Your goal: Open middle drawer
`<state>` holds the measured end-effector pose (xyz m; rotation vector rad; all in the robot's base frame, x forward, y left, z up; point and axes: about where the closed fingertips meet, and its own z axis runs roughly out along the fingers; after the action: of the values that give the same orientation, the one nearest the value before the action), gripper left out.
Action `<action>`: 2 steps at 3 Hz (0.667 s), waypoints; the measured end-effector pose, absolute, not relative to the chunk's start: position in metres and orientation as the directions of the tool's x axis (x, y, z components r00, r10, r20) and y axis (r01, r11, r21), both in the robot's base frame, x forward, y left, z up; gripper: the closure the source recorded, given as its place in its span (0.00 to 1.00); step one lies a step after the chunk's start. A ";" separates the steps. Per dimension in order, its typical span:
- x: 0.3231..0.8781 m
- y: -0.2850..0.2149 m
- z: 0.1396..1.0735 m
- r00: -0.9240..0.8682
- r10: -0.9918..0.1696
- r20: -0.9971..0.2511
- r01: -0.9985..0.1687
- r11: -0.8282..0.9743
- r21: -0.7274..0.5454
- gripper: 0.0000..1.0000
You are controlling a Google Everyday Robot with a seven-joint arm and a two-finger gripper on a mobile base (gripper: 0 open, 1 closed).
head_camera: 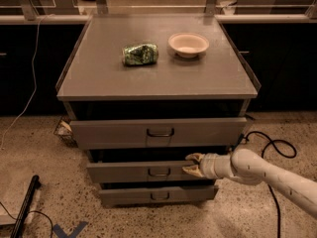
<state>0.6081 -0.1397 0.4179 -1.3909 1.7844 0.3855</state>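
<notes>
Tool [191,163], jaws parted, sits against middle drawer [129,172], right of its handle [159,172].

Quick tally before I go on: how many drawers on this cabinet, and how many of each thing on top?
Drawers: 3 (top drawer, middle drawer, bottom drawer)
Bowl: 1
Green crumpled packet: 1
Total: 5
The gripper is at the middle drawer's front, right of its handle.
</notes>
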 end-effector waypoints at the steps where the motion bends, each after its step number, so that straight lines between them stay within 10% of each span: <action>1: 0.608 -0.140 0.421 -0.052 -0.658 -0.752 -0.909 0.342 -0.237 1.00; 2: 0.608 -0.140 0.424 -0.052 -0.658 -0.752 -0.909 0.342 -0.237 1.00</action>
<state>0.6081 -0.1397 0.4238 -1.3910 1.7843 0.3858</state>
